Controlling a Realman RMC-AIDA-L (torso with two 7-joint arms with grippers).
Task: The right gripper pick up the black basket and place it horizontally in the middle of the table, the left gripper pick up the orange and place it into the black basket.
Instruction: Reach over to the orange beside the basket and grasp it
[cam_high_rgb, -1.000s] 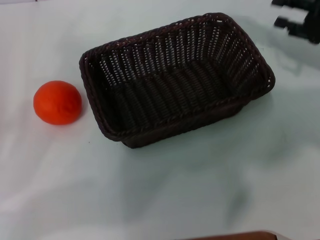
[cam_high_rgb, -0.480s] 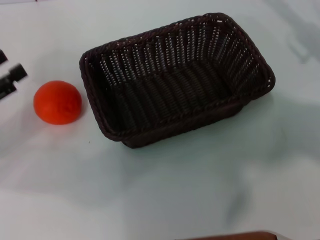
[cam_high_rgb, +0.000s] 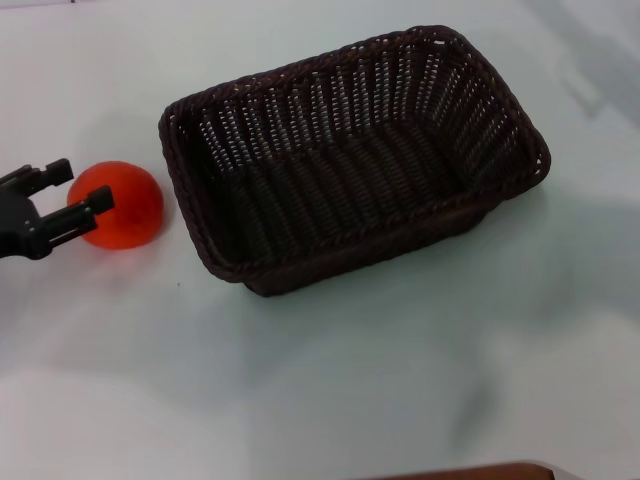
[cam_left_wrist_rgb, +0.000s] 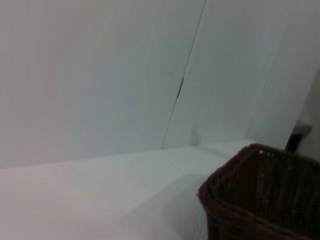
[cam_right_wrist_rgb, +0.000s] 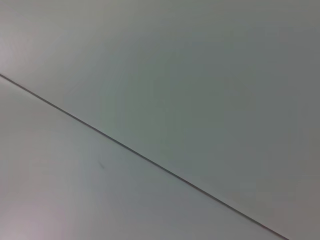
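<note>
The black basket (cam_high_rgb: 355, 155) stands upright on the table (cam_high_rgb: 400, 380) in the head view, its long side running left to right and slightly slanted. It is empty. One corner of it shows in the left wrist view (cam_left_wrist_rgb: 262, 195). The orange (cam_high_rgb: 120, 205) lies on the table just left of the basket, apart from it. My left gripper (cam_high_rgb: 72, 192) comes in from the left edge, open, with its fingertips at the orange's left side. My right gripper is out of view.
A brown edge (cam_high_rgb: 470, 472) shows at the bottom of the head view. The right wrist view shows only a pale surface with a thin dark seam (cam_right_wrist_rgb: 150, 160). A wall seam (cam_left_wrist_rgb: 182, 80) rises behind the table in the left wrist view.
My right gripper has left the head view at the upper right. My left gripper has come in from the left edge and reached the orange's left side. Basket and orange have not moved.
</note>
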